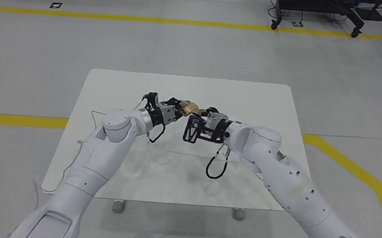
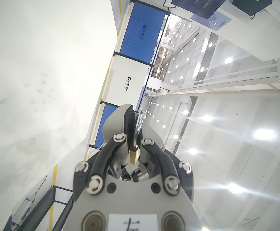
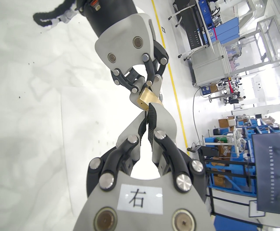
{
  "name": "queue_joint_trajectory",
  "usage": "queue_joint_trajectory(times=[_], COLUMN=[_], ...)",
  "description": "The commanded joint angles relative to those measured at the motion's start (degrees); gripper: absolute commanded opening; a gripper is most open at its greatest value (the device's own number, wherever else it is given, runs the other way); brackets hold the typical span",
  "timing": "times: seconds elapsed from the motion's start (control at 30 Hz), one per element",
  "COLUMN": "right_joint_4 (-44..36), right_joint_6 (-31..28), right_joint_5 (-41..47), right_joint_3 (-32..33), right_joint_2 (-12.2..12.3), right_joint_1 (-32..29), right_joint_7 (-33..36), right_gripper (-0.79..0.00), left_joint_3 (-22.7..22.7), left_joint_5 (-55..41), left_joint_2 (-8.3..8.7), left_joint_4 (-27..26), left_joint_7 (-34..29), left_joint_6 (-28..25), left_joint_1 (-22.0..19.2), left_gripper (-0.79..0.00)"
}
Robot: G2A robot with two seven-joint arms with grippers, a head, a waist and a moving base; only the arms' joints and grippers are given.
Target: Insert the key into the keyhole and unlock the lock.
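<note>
1. Left gripper (image 2: 137, 125): closed on the small brass padlock with a silver steel shackle (image 3: 147, 98). The lock is pinched between its fingers, and the brass body juts out past the pads toward the opposite gripper.
2. Right gripper (image 3: 148, 112): closed, with its ribbed black pads (image 3: 151, 129) meeting at the tips. The tips sit right against the end of the brass body, nose to nose with the left gripper.
3. Key: we cannot make it out. If it is held, it is buried between the right pads where they meet the lock. We also cannot tell whether the blade is already in the keyhole.
4. White rectangular table (image 1: 260, 101): lies below both grippers. The padlock is held up off it.
5. Step in hand, as we judge it: seating the key fully, then turning it.
6. Handling notes:
   - We would keep the left grip firm and unmoving, so the lock body cannot twist between the pads.
   - We would push the right gripper straight along its own finger axis into the brass end. Any sideways lean is likely to bind the blade.
   - We would turn only once the tips can advance no further, rolling the right wrist about that same axis.
7. Hazards, as we judge them:
   - The key may slip within the pads under torque.
   - The lock may rotate with the key if the left grip yields.
   - The shackle may spring toward the left fingers on release.
</note>
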Motion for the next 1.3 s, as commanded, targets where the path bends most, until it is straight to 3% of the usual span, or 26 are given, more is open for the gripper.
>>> queue_joint_trajectory(times=[0.0,0.23,0.8,0.83,0.87,0.9,1.13,1.27], right_joint_4=[0.23,2.64,10.43,11.0,11.34,11.59,11.35,10.0], right_joint_6=[1.14,1.43,-7.7,-8.58,-9.35,-9.85,-13.0,-15.17], right_joint_5=[2.82,14.22,35.4,35.64,35.57,35.68,38.64,40.6], right_joint_3=[0.75,4.03,8.53,8.69,8.74,8.83,14.84,21.55], right_joint_2=[-0.14,-0.45,-0.55,-0.49,-0.42,-0.38,0.77,2.01], right_joint_1=[-0.5,-1.33,-0.78,-0.51,-0.19,0.03,-1.82,-4.88], right_joint_7=[-0.41,-1.7,-6.4,-5.88,-5.2,-4.85,-8.46,-10.69], right_gripper=[-0.785,-0.785,-0.785,-0.64,-0.286,0.0,0.0,0.0], left_joint_3=[-0.24,-0.74,-1.84,-1.86,-1.86,-1.82,-1.4,1.66], left_joint_5=[-0.3,-0.23,-0.33,-0.3,-0.12,0.18,3.68,14.21], left_joint_2=[-0.02,-0.08,-0.33,-0.34,-0.35,-0.35,-0.24,0.09], left_joint_4=[-0.28,-0.77,-0.62,-0.71,-0.78,-0.9,-1.74,-2.63], left_joint_7=[0.27,1.01,2.84,2.92,3.02,3.07,4.02,5.06], left_joint_6=[-0.24,-1.22,-3.09,-3.1,-3.1,-3.06,-2.41,1.23], left_joint_1=[0.22,0.66,1.29,1.36,1.4,1.43,1.5,0.42], left_gripper=[-0.785,-0.785,-0.785,-0.785,-0.785,-0.785,-0.785,-0.785])
